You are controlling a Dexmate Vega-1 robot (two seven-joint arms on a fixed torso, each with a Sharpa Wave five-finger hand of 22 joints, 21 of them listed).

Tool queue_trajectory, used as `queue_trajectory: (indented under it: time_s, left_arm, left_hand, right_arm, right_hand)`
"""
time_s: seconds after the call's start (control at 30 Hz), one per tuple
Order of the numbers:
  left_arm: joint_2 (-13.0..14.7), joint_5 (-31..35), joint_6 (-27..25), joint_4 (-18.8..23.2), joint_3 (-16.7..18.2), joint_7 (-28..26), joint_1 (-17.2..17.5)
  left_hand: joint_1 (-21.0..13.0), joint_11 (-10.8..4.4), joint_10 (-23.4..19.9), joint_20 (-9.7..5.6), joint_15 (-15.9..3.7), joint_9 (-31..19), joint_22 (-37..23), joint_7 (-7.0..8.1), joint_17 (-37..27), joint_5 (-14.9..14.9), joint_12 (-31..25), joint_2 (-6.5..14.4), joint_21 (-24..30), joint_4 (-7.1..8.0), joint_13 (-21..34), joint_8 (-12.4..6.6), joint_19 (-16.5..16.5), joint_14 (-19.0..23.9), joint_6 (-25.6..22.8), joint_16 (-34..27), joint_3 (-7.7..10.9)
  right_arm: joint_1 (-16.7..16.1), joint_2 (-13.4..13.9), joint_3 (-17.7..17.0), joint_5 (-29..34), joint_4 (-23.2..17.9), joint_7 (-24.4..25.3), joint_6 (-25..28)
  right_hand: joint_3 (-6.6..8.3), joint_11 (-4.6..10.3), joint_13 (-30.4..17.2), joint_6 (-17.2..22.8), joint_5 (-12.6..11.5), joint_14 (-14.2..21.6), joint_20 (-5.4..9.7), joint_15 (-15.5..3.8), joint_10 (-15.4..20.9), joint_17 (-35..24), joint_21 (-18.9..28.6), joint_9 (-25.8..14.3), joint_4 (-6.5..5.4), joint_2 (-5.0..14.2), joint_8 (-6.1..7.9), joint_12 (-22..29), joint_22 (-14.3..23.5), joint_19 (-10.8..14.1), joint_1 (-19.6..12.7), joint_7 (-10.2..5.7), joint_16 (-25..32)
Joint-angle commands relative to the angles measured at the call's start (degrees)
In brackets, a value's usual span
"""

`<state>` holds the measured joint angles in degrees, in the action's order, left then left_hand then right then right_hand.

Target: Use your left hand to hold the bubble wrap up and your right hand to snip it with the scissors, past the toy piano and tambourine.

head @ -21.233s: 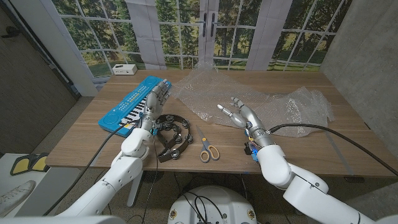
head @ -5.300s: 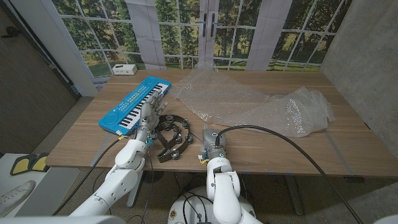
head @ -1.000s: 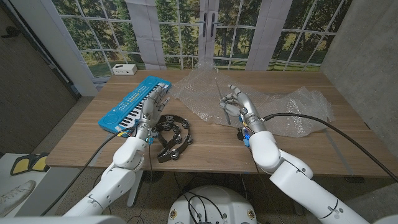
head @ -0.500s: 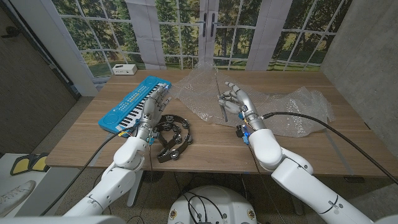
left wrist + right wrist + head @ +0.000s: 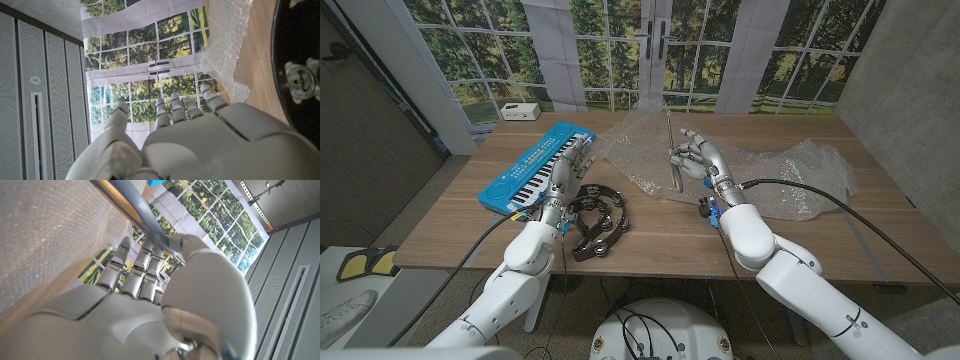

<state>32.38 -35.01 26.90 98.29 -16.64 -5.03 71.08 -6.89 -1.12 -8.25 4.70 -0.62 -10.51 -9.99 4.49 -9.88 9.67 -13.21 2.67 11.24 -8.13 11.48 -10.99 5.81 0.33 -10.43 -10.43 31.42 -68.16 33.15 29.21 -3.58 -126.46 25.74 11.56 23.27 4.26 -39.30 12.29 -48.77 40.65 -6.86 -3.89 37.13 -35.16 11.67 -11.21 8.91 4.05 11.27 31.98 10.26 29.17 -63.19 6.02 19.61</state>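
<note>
At the upper left of the head view a small white box (image 5: 519,111) sits near the counter's (image 5: 470,215) far edge. Right of it the blue toy piano (image 5: 537,168) lies at a slant. The left hand (image 5: 568,167) stands over the piano's far end, fingers apart and holding nothing. Just below it lies the black tambourine (image 5: 595,222). Toward the centre, the right hand (image 5: 697,157) is raised above the counter, fingers clamped on the scissors (image 5: 672,150), whose metal blades point up. The bubble wrap (image 5: 760,175) lies crumpled on the counter from the upper centre out to the right, under and behind that hand.
</note>
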Motion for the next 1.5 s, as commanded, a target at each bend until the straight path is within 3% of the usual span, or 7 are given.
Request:
queue_trajectory:
  time_s: [0.03, 0.47, 0.6, 0.67, 1.1, 1.37, 1.5]
  left_arm:
    - [-0.72, 2.91, 1.43, 0.88, -0.16, -2.14, 0.64]
    - [-0.28, 9.33, 1.3, 2.58, -0.3, -5.84, 1.91]
    - [-0.12, 13.01, 0.29, 3.73, -0.32, -8.23, 2.19]
    - [0.09, 13.97, -0.05, 4.21, -0.35, -8.63, 2.26]
    - [-0.8, 16.3, 0.2, 4.91, -0.44, -10.22, 2.18]
    - [-0.86, 15.61, 0.54, 4.14, -1.59, -8.41, 1.46]
    - [-0.29, 16.72, 0.0, 4.46, -2.14, -8.05, 1.19]
  left_hand:
    - [-0.17, -0.09, -0.4, -0.01, 0.0, -0.14, -0.14, -0.25, -0.12, 0.45, -0.13, 0.09, 0.02, -0.32, 0.01, 0.09, 0.51, 0.39, -0.14, -0.02, 0.0]
    - [-0.3, -0.06, -0.59, 0.08, 0.18, -0.16, -0.14, -0.27, -0.11, 0.49, -0.12, 0.14, -0.03, -0.36, 0.03, -0.07, 0.43, 0.45, -0.42, -0.02, 0.06]
    - [0.11, -1.81, -5.49, -0.22, -0.74, -0.23, -0.15, -0.17, -0.37, 0.48, -2.15, 0.02, -0.16, -0.08, 0.72, -0.16, -0.03, 3.61, -0.71, -1.03, -0.08]
    - [0.25, -1.95, -6.21, -0.29, -1.11, -0.24, -0.14, -0.24, -0.44, 0.49, -2.51, -0.03, -0.28, -0.01, 0.98, -0.29, -0.42, 4.55, -1.02, -1.28, -0.11]
    - [-0.17, 0.06, -0.54, -0.17, 0.4, -0.31, -0.13, -0.08, -0.41, 0.63, -0.27, 0.14, -0.26, -0.28, 1.27, -0.81, -0.97, 1.07, -3.31, 0.28, 0.23]
    - [-1.82, -0.41, 0.82, -0.05, 0.17, -0.39, -0.1, 2.21, -0.26, 0.98, 0.25, 1.46, -0.23, -0.8, 0.98, -2.3, -1.27, 0.04, -9.13, 0.18, 1.32]
    - [-3.58, -0.82, 1.81, -0.21, -0.02, -0.41, -0.05, 2.14, -0.22, 1.31, 0.57, 2.14, -0.3, -1.43, 0.85, -2.95, -1.54, -0.82, -12.24, 0.27, 2.23]
  right_arm:
    - [0.79, -0.43, -0.27, -1.97, 1.46, 0.34, -2.4]
    - [2.02, -0.99, -0.19, -3.67, 3.38, -0.59, -5.12]
    - [2.24, -1.42, -0.02, -3.72, 3.86, -0.32, -5.79]
    - [2.31, -1.55, 0.01, -3.7, 3.97, -0.19, -6.02]
    - [2.28, -2.08, 0.08, -3.49, 3.83, 0.47, -6.83]
    - [2.42, -2.5, 0.29, -3.15, 3.59, 0.68, -7.31]
    - [2.5, -2.62, 0.42, -3.05, 3.47, 0.6, -7.46]
  right_hand:
    - [0.27, 3.13, -18.12, 0.33, -0.57, 0.06, 0.13, -7.32, 3.22, -0.26, 0.11, -0.18, 0.0, 0.33, -0.16, 17.04, 0.1, -0.21, -0.4, -0.11, -0.33]
    - [0.26, 3.37, -18.09, 0.31, -0.88, -0.3, -0.01, -7.43, 3.09, -0.69, -0.08, -0.2, -0.07, 0.2, -0.25, 17.18, 0.09, -0.86, -0.22, -0.23, -0.71]
    - [0.22, 3.4, -18.09, 0.31, -0.92, -0.28, -0.02, -7.43, 2.97, -0.92, -0.07, -0.2, -0.1, 0.27, -0.27, 17.2, 0.09, -0.92, -0.2, -0.31, -0.7]
    - [0.26, 3.37, -18.01, 0.31, -0.98, -0.25, -0.05, -7.46, 3.02, -0.89, -0.09, -0.21, -0.11, 0.23, -0.27, 17.2, 0.09, -1.0, -0.16, -0.28, -0.78]
    - [0.34, 3.46, -17.88, 0.4, -1.24, -0.2, -0.09, -7.57, 3.08, -1.21, -0.08, -0.22, -0.07, 0.19, -0.28, 17.34, 0.08, -1.21, -0.15, -0.31, -1.04]
    - [0.35, 3.53, -17.86, 0.52, -1.37, -0.18, -0.16, -7.61, 2.98, -1.44, -0.05, -0.23, -0.04, 0.12, -0.26, 17.42, 0.08, -1.27, -0.15, -0.27, -1.18]
    - [0.34, 3.37, -17.81, 0.61, -1.42, -0.15, -0.14, -7.6, 3.02, -1.55, -0.05, -0.24, -0.06, 0.15, -0.24, 17.46, 0.08, -1.31, -0.12, -0.28, -1.22]
